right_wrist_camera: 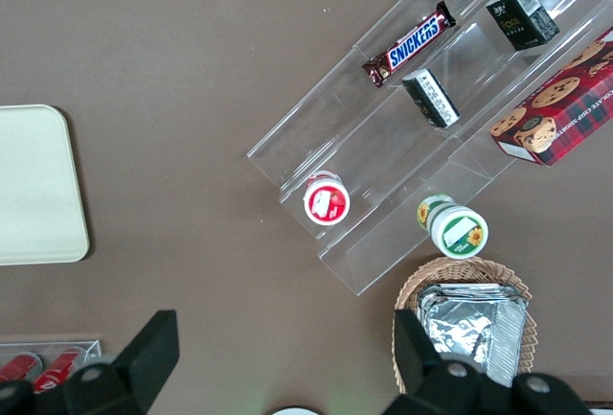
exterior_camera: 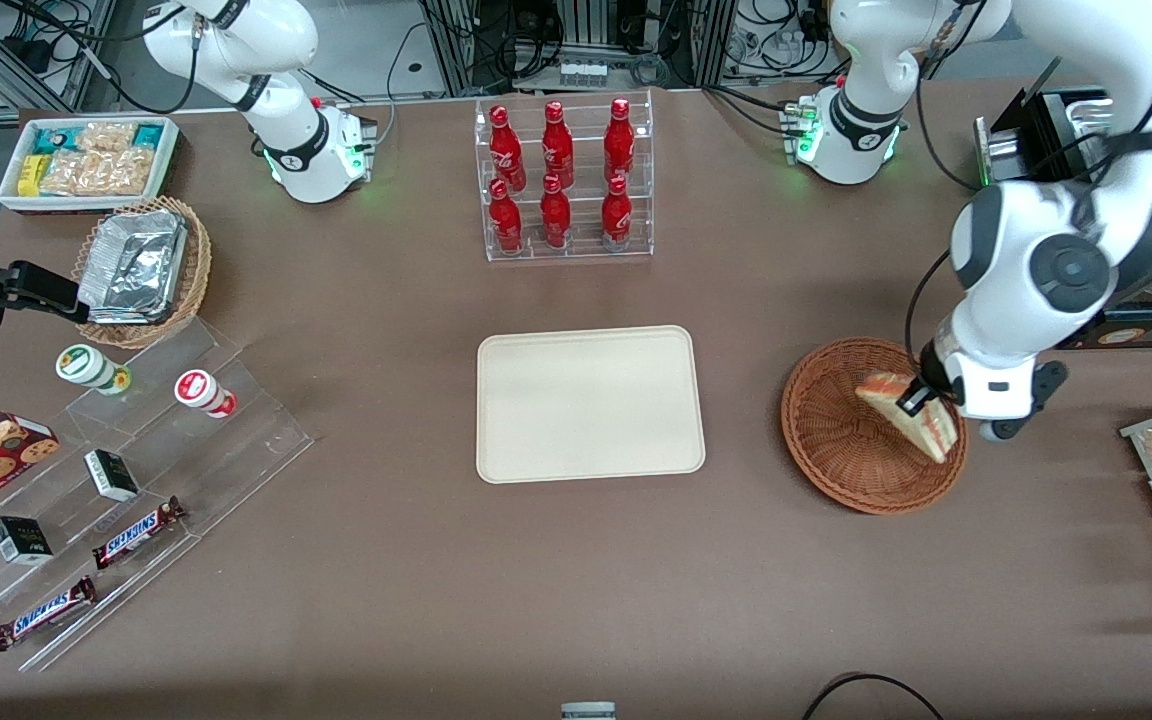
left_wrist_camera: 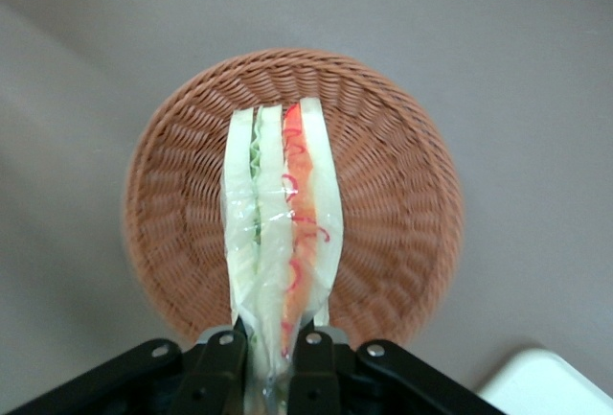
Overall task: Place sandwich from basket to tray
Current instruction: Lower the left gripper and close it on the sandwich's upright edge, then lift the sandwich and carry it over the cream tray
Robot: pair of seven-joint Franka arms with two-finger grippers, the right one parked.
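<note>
Bending down from above, the left arm's tool [exterior_camera: 914, 398] pinches the sandwich [left_wrist_camera: 281, 233] by one end, over the basket [exterior_camera: 836, 440], the tray [exterior_camera: 586, 400] nearby.

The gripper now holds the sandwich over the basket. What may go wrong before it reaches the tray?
1. The gripper pinches only one end of the wrapped sandwich, so the sandwich might slip or swing during the move.
2. The sandwich hangs close above the basket; it may catch the rim if the arm goes sideways before rising.
3. The tray has only a low rim, so a tilted release could let the sandwich tip or slide out.
</note>
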